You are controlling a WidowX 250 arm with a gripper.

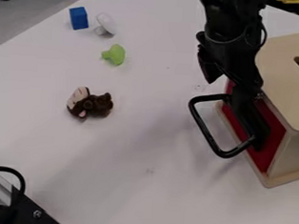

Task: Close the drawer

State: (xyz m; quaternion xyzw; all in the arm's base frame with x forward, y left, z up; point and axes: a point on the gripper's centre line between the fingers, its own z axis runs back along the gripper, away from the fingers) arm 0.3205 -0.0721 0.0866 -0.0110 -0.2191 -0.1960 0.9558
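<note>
The red drawer (274, 136) probably slides lightly, its stiff black handle (204, 127) offering a firm push point, though I cannot tell whether the gripper (242, 103) is open.

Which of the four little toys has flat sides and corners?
The blue block, right beside the white toy. It has flat sides and corners, while the white toy, the green toy and the brown furry toy look rounded.
</note>
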